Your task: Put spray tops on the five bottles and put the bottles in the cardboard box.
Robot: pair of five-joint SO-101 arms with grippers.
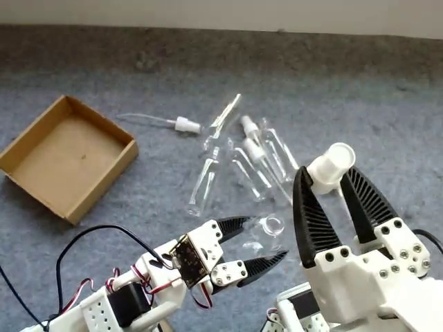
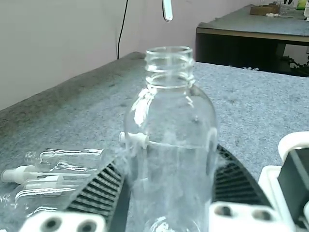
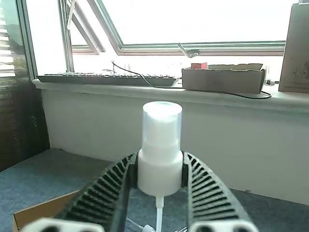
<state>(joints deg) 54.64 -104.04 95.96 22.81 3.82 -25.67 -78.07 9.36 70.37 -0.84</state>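
left gripper: I see black ribbed fingers, white shell
right gripper: same, round screws in white plate
cables: black loop, red-white servo wires

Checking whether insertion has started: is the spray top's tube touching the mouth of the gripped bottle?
Apart. The left wrist view shows the spray top's tube ending above the open mouth of the bottle, with a clear gap between.

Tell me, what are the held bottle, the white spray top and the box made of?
The held bottle: clear, glossy, see-through with sharp highlights; glass or hard plastic. The spray top: white, smooth, likely plastic. The box: matte brown cardboard, folded walls.
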